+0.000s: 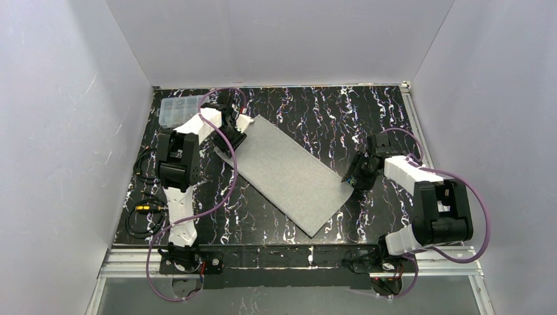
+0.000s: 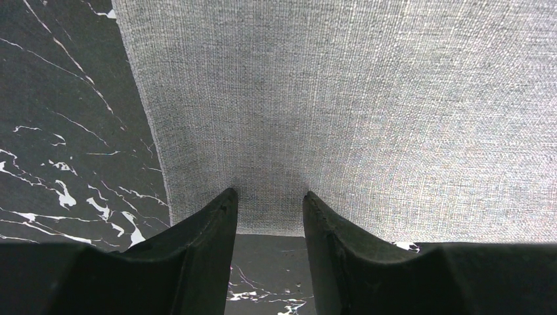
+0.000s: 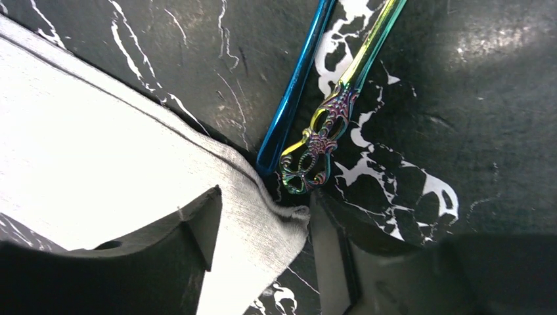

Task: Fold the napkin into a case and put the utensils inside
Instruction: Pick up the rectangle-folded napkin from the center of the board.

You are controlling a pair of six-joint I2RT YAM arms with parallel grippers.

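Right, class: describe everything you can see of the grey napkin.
The napkin is a light-grey, matte woven cloth, a long rectangle lying flat and diagonal on the black marbled table. The left tool straddles its far-left end; the right tool straddles its right corner, which puckers slightly beside two slim utensils.

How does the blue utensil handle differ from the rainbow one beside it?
The plain blue metal handle is smooth and one colour; the ornate rainbow metal handle ends in openwork scrolls, shading green to purple. Both are slim, shiny and lie on the black marbled table.
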